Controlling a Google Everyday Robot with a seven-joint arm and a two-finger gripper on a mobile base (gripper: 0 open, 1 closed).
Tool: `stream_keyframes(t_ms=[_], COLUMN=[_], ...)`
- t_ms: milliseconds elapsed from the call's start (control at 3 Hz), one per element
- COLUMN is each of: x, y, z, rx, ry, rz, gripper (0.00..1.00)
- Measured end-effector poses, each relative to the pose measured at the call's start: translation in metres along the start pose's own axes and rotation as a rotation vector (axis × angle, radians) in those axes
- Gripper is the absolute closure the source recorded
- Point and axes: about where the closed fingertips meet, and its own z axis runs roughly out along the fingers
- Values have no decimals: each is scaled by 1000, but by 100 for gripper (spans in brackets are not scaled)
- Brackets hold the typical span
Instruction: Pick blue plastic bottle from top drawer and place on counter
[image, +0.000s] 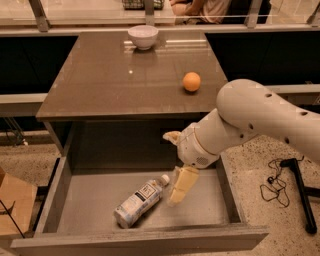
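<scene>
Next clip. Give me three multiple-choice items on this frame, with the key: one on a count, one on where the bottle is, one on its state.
1. How many things sit on the counter?
A) one
B) two
C) four

2. Where is the bottle?
A) in the open drawer
B) on the counter
C) on the floor

3. How is the bottle placed?
A) standing upright
B) lifted in the air
C) lying on its side

Key:
1 B: only a white bowl and an orange are on the counter.
2 A: the bottle rests on the grey drawer bottom, below the counter's front edge.
3 C: it lies flat with its white cap on, pointing toward the gripper, which hangs low inside the drawer just beside the cap.
</scene>
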Motion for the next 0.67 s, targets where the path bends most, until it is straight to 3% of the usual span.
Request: stream_keyframes(t_ms=[333, 667], x=[2, 15], y=[-8, -14], z=[12, 37], rx=[-27, -101], ry=[35, 51], rz=[-17, -78], gripper=[0, 0])
